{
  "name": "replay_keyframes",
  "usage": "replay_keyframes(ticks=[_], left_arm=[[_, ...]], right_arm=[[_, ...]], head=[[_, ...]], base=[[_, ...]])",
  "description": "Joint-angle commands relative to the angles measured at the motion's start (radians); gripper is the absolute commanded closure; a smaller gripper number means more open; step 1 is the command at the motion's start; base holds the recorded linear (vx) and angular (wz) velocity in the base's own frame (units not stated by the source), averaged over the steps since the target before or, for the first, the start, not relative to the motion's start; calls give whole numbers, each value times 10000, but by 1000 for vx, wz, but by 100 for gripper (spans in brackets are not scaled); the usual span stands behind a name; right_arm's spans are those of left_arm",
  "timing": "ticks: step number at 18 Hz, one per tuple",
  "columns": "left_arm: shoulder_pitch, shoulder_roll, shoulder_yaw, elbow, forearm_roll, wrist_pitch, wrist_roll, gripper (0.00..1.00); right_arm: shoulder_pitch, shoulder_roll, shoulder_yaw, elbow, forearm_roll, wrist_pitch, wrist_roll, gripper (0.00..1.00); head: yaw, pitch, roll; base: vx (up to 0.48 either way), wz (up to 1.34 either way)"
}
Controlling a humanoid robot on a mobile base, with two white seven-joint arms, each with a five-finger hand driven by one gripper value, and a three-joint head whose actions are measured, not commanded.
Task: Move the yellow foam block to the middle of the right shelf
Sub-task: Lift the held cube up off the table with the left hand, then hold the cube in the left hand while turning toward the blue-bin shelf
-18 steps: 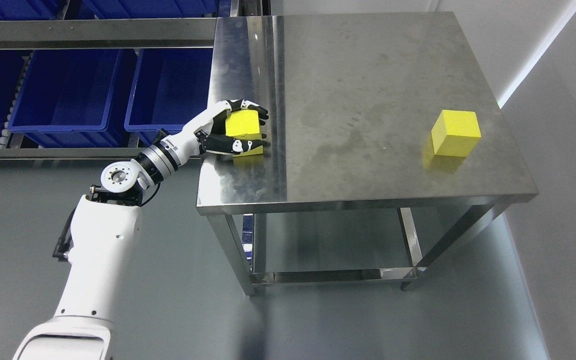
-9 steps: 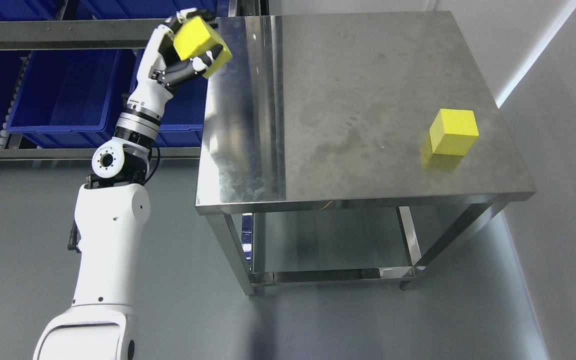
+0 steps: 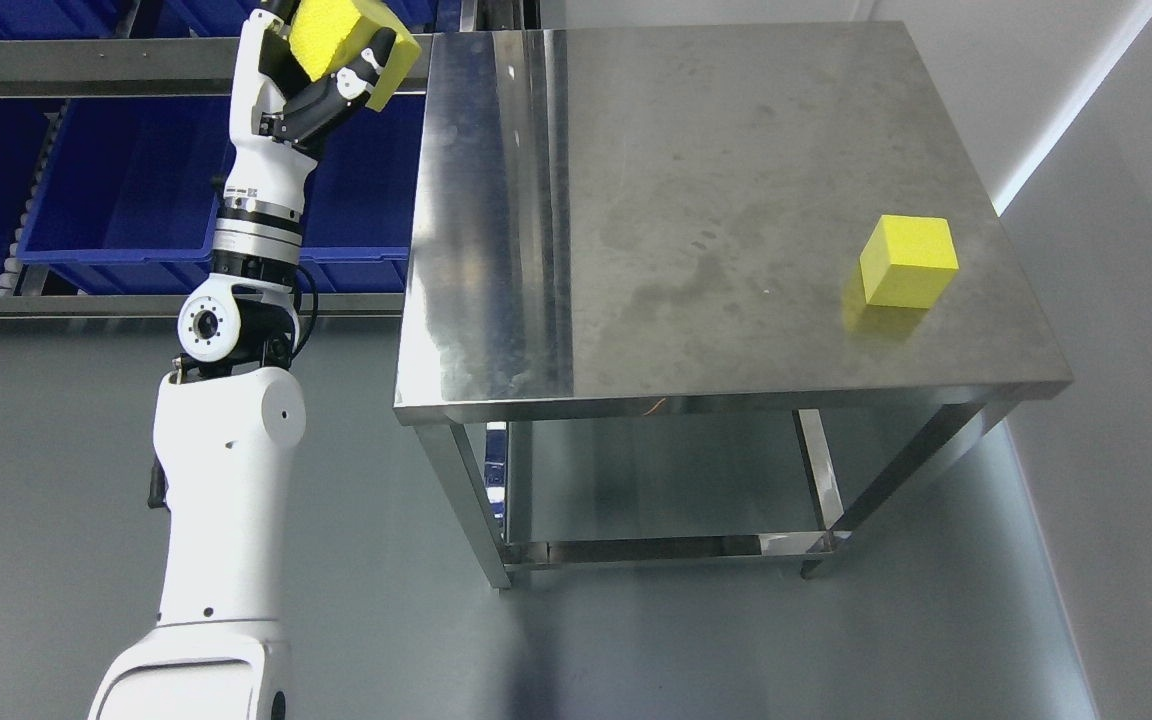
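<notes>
My left hand is raised at the top left, its fingers shut on a yellow foam block. The block is held in the air in front of the shelf rail, left of the steel table's far left corner. Its top is cut off by the picture's upper edge. A second yellow foam block stands alone on the steel table near its right edge. My right arm is out of view.
Blue bins sit on the shelf level behind my left arm. The table has crossbars between its legs. A white wall runs close along the table's right side. Grey floor lies below.
My left arm lifted the yellow block off the table's left edge, swung it up and leftward, and now holds it higher, in front of the shelf rail. The right block has not moved.
</notes>
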Motion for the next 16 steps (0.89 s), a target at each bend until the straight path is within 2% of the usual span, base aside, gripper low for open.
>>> replay_keyframes(ticks=[1,7,11,16], left_arm=[[916,-45,193,-1354,89,73,-20,71],[2099,-45,117,-2167,73,89,-358,71],[2054,210,162,-2337,73,349,-343,71],[2084,-45,117,-2368,-34,411,-251,71]], right_arm=[[-15,-175,0,-175,0,-3,6,0],[-15,-175,0,-175,-15,-3,6,0],[-15,-175,0,-175,0,-3,6,0],[-30,-175,0,-175,0,-3,6,0]], head=[[0,0,0],[0,0,0],[0,0,0],[0,0,0]], base=[[0,0],[-26,66],[-21,311],[-4,504]])
